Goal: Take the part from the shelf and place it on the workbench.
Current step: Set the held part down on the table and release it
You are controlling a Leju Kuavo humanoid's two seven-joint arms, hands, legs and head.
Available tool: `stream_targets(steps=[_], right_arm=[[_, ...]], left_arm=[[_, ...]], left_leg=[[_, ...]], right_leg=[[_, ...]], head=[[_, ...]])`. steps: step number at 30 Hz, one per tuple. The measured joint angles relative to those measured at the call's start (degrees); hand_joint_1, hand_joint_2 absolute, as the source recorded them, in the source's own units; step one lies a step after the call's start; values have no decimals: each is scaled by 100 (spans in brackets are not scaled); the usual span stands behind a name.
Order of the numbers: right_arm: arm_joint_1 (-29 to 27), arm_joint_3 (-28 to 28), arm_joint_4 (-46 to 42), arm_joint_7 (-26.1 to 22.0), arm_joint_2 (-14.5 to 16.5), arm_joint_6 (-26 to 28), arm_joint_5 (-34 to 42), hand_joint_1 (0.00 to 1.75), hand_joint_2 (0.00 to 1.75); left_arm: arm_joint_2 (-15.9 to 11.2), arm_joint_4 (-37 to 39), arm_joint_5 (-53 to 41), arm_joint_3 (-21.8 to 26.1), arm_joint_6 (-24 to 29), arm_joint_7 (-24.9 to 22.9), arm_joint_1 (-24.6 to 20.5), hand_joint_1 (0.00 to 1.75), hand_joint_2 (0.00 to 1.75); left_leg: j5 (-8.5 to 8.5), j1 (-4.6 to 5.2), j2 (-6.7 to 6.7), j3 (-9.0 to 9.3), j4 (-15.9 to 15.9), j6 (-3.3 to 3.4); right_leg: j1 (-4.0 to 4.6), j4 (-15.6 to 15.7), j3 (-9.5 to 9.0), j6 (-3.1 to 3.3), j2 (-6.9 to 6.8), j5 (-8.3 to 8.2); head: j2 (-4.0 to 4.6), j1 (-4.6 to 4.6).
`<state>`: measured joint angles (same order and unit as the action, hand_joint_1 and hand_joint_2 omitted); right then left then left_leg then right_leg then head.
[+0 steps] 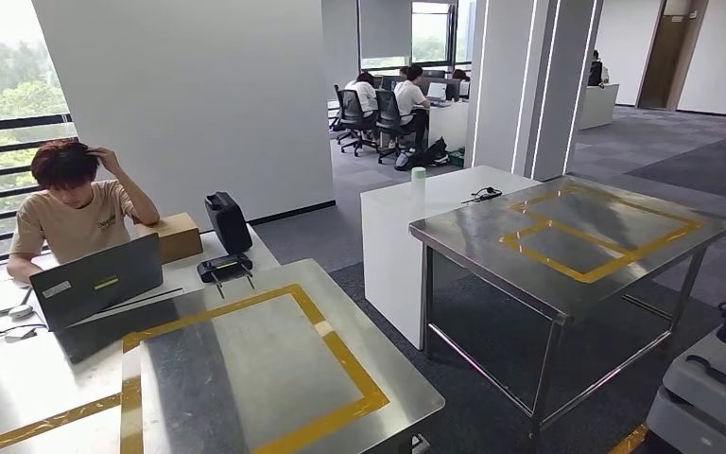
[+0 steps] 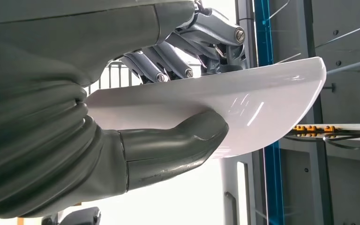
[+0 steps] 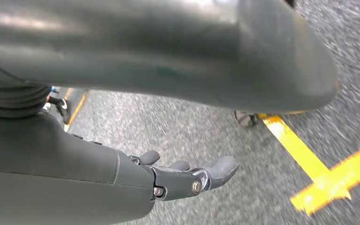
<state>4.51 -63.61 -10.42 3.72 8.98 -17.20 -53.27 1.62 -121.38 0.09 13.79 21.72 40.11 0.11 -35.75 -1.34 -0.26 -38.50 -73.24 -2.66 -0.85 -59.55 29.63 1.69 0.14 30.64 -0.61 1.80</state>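
The nearest steel desk (image 1: pixel 274 378), its top outlined in yellow tape (image 1: pixel 340 359), serves as the landmark. Beyond it to the right stands a second steel desk (image 1: pixel 577 236), taped the same way, with a white counter (image 1: pixel 416 203) between the two. At its left far corner a person (image 1: pixel 71 208) sits behind an open laptop (image 1: pixel 104 284), beside a cardboard box (image 1: pixel 175 236) and a black case (image 1: pixel 229 222); no writing is legible. The left hand (image 2: pixel 168 93) holds the white part (image 2: pixel 243 108), thumb under it, fingers (image 2: pixel 164 63) over it. The right hand (image 3: pixel 187 176) hangs over grey carpet (image 3: pixel 192 126), fingers loosely extended, holding nothing.
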Motion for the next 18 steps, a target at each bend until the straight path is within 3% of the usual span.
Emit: stream_targets(steps=[3, 4, 5, 9, 12, 14, 16, 18], right_arm=[[-34, -1, 2, -7, 22, -1, -5, 0, 0], [-35, -1, 3, -6, 27, -1, -8, 0, 0], [-37, -1, 4, -6, 29, -1, -11, 0, 0], [-23, -1, 4, -9, 23, -1, -17, 0, 0], [-17, -1, 5, -11, 21, -16, -24, 0, 0], [-19, -1, 5, -13, 22, -21, -39, 0, 0], [-34, -1, 5, -22, 22, -17, -61, 0, 0], [-52, -1, 6, -37, 15, -14, -75, 0, 0]], left_arm=[[-35, 53, 10, -39, -18, 1, 6, 175, 175], [-46, 77, 10, -54, -25, 1, 13, 175, 175], [-54, 101, 10, -67, -30, -1, 22, 175, 175], [-66, 143, 5, -108, -46, 1, 26, 175, 175], [-75, 180, -7, -155, -54, 1, 28, 175, 175], [-80, 206, -7, -163, -54, 0, 35, 175, 175], [-92, 221, -7, -163, -55, 0, 41, 175, 175], [-104, 226, -7, -163, -63, 1, 43, 175, 175]], left_leg=[[846, 53, 15, 33, 927, 106], [1039, 71, 20, 42, 1122, 133], [1112, 85, 22, 41, 1205, 153], [1073, 53, 2, 150, 1280, 251], [1014, 54, 8, 232, 1321, 330], [972, 65, -17, 263, 1319, 347], [918, 75, -81, 331, 1319, 346], [857, 80, -161, 409, 1320, 328]], right_leg=[[11, -13, -163, -47, 38, 156], [23, -23, -183, -82, 49, 213], [33, -22, -196, -119, 56, 265], [45, -138, -212, -243, 30, 442], [43, -1019, 312, -285, 18, 784], [44, -1484, 676, -286, 18, 865], [46, -1407, 806, -263, 22, 588], [60, -757, 653, -201, 103, 60]], head=[[0, 3], [-1, 2], [-1, 2], [-7, -4], [-9, -13], [-8, -16], [-7, -20], [-7, -20]])
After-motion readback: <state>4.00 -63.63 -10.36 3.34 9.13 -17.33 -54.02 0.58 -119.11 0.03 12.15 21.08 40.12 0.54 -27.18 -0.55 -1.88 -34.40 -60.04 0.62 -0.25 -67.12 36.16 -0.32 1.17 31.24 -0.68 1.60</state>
